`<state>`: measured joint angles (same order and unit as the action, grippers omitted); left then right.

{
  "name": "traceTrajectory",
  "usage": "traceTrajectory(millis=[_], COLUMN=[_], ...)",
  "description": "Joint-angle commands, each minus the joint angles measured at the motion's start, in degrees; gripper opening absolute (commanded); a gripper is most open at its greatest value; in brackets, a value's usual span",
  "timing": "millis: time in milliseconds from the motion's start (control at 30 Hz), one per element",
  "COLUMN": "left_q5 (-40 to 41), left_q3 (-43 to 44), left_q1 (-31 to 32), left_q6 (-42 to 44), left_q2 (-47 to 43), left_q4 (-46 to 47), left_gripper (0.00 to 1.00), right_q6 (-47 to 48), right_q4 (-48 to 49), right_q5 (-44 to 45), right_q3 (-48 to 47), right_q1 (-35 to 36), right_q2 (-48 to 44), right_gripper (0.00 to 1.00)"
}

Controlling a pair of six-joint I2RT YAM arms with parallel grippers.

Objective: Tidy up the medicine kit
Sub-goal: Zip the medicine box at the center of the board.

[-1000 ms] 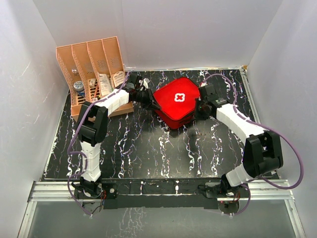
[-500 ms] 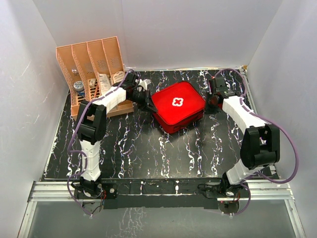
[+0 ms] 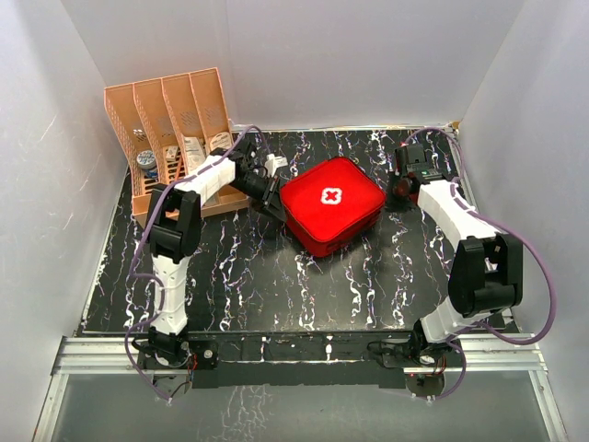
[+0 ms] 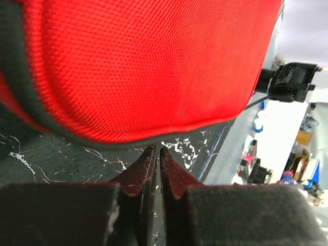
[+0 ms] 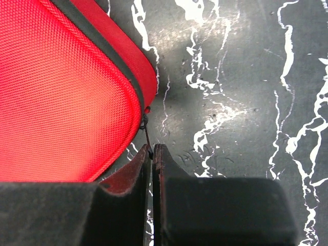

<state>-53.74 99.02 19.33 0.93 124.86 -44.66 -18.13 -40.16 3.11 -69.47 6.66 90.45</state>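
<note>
Red case [image 3: 329, 203] flat on the table [image 3: 276, 267]. At its left edge, the left tool [image 3: 274, 196], closed. At its right corner, the right tool [image 3: 398, 190], closed on a thin cord [image 5: 146, 134].

Showing the medicine kit [image 3: 331, 198] in matt red mesh cloth, finely woven, edged with smoother red piping and a dark fabric zip band. Trailing a thin dark zip cord [image 5: 147, 134]. Catching soft glare on the table [image 3: 276, 276], glossy black marble-look with white veins. Displaying the organizer rack [image 3: 175, 101] in matt orange plastic, and a dull metal rail [image 3: 101, 354].
</note>
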Motion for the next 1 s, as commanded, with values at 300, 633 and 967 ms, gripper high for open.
traceTrajectory(millis=[300,633,967], left_q5=[2.1,10.1,15.0], left_q3=[17.9,14.2,0.3], left_q1=[-0.3,-0.3,-0.3], left_q6=[9.0,-8.8,-7.8], left_q2=[7.3,-5.0,-12.2], left_q4=[-5.0,3.2,-6.2], left_gripper=[0.00,0.45,0.00], right_q6=[-1.5,-3.1,-3.2], right_q4=[4.7,5.4,6.6], right_q5=[2.1,0.3,0.0], right_q3=[2.6,3.8,4.5], right_q1=[-2.2,-2.0,-1.4], right_q2=[-9.3,-9.5,-8.9], right_gripper=[0.00,0.00,0.00])
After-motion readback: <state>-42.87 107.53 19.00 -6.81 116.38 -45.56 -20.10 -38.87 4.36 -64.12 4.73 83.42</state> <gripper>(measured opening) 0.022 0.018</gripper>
